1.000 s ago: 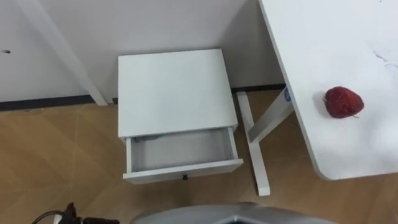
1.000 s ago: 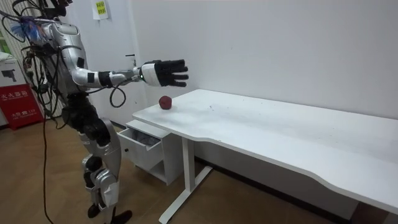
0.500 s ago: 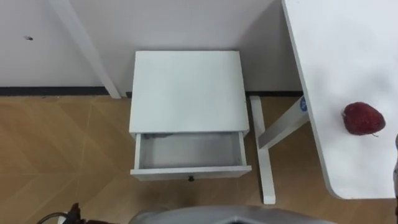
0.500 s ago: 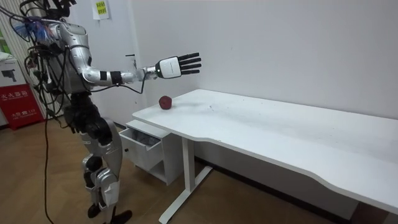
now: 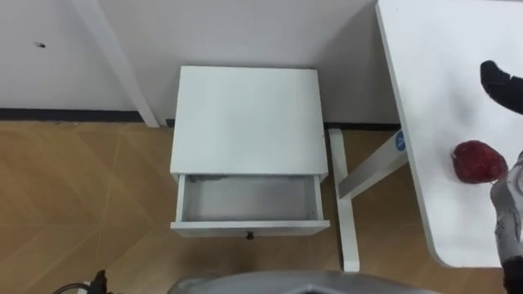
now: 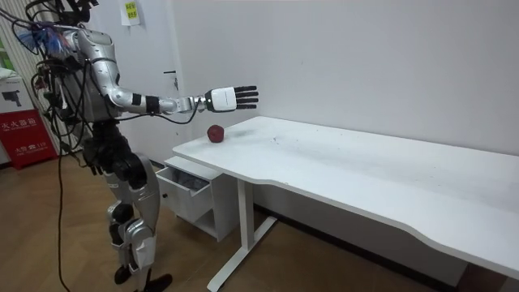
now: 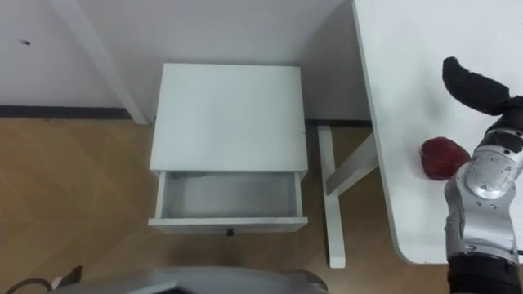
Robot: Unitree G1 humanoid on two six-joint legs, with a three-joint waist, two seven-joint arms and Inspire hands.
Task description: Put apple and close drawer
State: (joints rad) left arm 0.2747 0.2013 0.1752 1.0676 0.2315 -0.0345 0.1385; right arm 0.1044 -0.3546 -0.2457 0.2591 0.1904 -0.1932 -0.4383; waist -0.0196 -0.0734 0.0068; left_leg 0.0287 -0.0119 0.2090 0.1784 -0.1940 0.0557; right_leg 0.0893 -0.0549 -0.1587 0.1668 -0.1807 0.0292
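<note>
Apple (image 5: 480, 161): red, lies on the white bench (image 5: 441, 65), near the bench's end closest to the robot, a bit in from the edge. Nothing touches it.

R hand (image 6: 227, 99): held out over the bench end, above the apple w/ a clear gap betw. them in the room view. Fingers (image 6: 247, 96) straight and spread wide, palm sideways, holding nothing. In the eye views the R forearm comes in from the lower right and passes just beside the apple, dark fingers reaching beyond it.

Drawer (image 5: 249, 200): pulled out toward the robot, small dark knob at the front. It belongs to a low white cabinet (image 5: 245, 118) that stands against the wall, just left of the bench leg, well apart from the apple and lower than the bench top.

Robot: stands upright on the wood floor (image 5: 82, 204), in front of the cabinet and at the bench end, R forearm stretched out about elbow high.
</note>
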